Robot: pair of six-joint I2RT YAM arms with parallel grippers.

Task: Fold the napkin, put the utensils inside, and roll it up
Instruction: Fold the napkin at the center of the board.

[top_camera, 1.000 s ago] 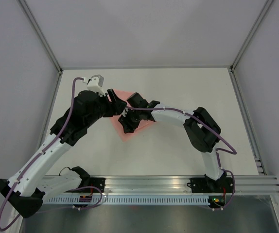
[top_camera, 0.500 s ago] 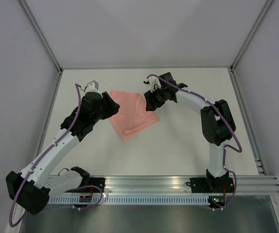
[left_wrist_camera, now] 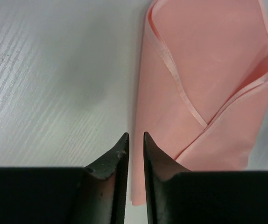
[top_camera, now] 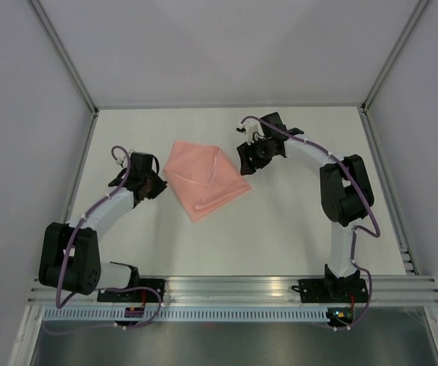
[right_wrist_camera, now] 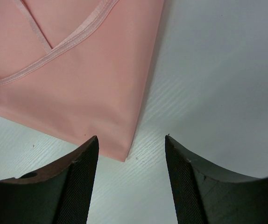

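The pale pink napkin [top_camera: 204,179] lies folded on the white table, its hemmed flaps overlapping. No utensils show in any view. My left gripper [top_camera: 160,184] sits low just off the napkin's left edge; in the left wrist view its jaws [left_wrist_camera: 136,136] are nearly together with only a thin slit, nothing between them, and the napkin [left_wrist_camera: 208,70] lies ahead to the right. My right gripper [top_camera: 246,163] stands open at the napkin's right corner. In the right wrist view [right_wrist_camera: 131,139] the napkin's corner [right_wrist_camera: 78,70] lies on the table between the spread fingers, untouched.
White table [top_camera: 295,221] with a raised rim and grey walls on three sides. An aluminium rail [top_camera: 234,290] with the arm bases runs along the near edge.
Both arms have drawn away from the napkin's middle. The left arm folded back to the left and its jaws closed. The right gripper moved to the right corner and opened slightly.
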